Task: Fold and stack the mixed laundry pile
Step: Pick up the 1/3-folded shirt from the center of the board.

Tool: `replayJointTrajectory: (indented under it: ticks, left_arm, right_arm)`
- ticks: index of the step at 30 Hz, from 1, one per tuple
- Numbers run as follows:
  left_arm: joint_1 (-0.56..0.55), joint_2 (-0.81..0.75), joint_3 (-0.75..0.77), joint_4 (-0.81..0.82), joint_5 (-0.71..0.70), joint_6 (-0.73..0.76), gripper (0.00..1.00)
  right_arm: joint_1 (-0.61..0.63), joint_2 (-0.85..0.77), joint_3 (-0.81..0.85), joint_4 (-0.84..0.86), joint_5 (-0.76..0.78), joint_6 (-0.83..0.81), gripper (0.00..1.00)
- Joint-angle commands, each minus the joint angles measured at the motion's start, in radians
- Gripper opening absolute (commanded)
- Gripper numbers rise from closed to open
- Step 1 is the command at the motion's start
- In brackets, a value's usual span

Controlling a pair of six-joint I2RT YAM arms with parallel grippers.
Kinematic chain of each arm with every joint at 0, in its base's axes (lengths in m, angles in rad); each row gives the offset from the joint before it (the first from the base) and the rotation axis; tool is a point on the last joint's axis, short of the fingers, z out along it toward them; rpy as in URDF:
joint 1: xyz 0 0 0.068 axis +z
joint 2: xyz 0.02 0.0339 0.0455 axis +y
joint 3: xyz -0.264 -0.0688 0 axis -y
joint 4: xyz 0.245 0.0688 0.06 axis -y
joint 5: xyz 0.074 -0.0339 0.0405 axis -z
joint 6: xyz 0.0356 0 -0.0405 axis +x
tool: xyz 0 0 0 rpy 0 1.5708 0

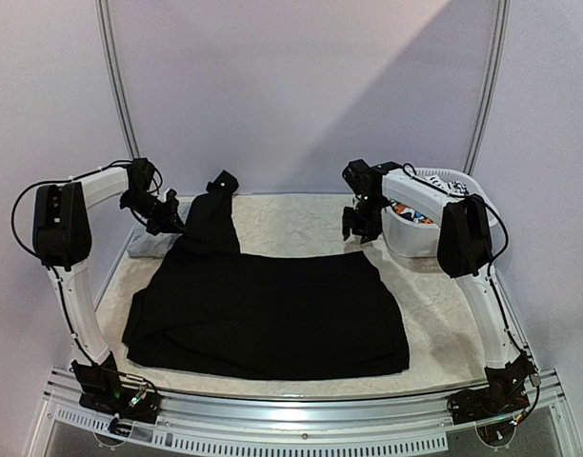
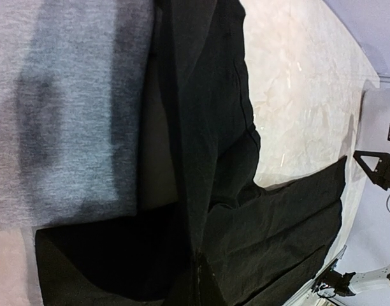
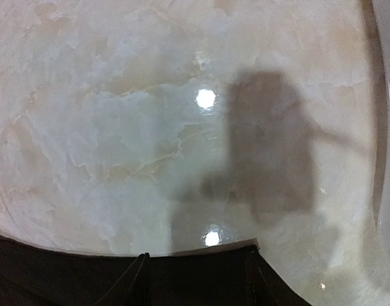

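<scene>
While left claw (image 1: 170, 219) grips the black garment (image 1: 272, 314) — right claw (image 1: 359, 228) hovers.

Cream, marbled surface (image 1: 301, 221), glossy, spreading beneath and between the left jaws and the right jaws. Directly below the right jaws it shows two bright light spots and a soft grey shadow. A white plastic basket (image 1: 408, 244) stands just beside the right jaws, on their right. Pale lilac wall panels (image 1: 301, 86) rise behind both jaws, framed by two thin metal poles (image 1: 115, 86). A ribbed metal rail (image 1: 301, 407) lies well in front of both.
</scene>
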Motion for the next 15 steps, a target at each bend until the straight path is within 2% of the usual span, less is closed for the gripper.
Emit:
replayJointTrajectory:
  ticks: [1, 7, 11, 15]
  left_arm:
    - [-0.008, -0.047, -0.003, 0.006, 0.0, 0.019, 0.0]
    - [-0.008, -0.03, 0.024, -0.022, 0.001, 0.032, 0.0]
    - [-0.008, -0.021, 0.044, -0.041, -0.003, 0.045, 0.0]
    - [-0.008, -0.016, 0.046, -0.046, -0.003, 0.049, 0.0]
  right_arm:
    - [0.019, 0.057, 0.025, -0.037, 0.098, -0.062, 0.49]
    - [0.025, 0.094, 0.023, -0.036, 0.105, -0.076, 0.46]
    - [0.027, 0.106, 0.023, -0.047, 0.117, -0.06, 0.39]
    - [0.04, 0.11, 0.02, -0.09, 0.147, -0.055, 0.39]
